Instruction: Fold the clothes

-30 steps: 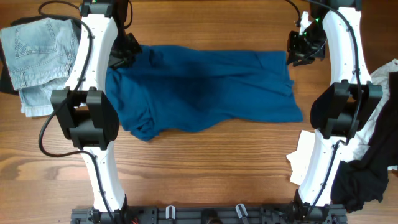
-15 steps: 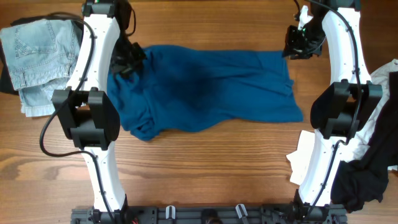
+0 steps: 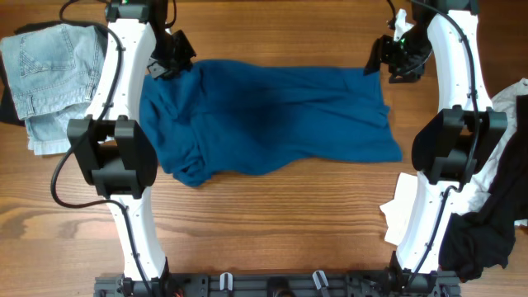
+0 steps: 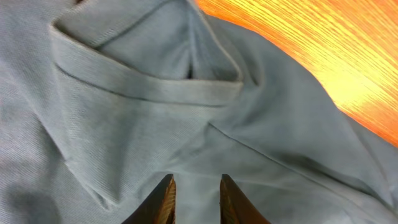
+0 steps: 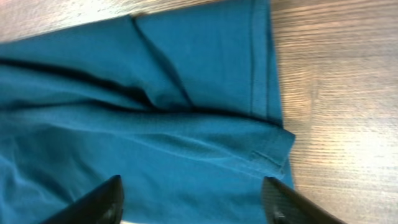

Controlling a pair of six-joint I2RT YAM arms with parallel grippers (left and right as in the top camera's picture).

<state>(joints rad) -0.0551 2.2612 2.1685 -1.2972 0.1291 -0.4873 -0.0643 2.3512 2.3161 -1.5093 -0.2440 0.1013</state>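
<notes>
A rumpled dark blue shirt point(image 3: 264, 115) lies spread across the middle of a wooden table point(image 3: 272, 223). The left gripper point(image 3: 169, 59) is over the shirt's far left corner, fingers narrowly parted and pinching nothing. The right gripper point(image 3: 386, 59) is at the far right corner, fingers spread wide above the hem. Pale denim point(image 3: 49, 78) lies at the table's left edge.

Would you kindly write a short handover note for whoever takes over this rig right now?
Left end effector: narrowly open, empty, over the far-left corner of the dark blue shirt.
Right end effector: wide open, empty, over its far-right corner.
The shirt lies spread across the table, rumpled at its near-left. Pale denim is piled at far left; white pieces and black pieces lie at right.
Done: shirt partly laid out. Left: fold it, then the rest.
</notes>
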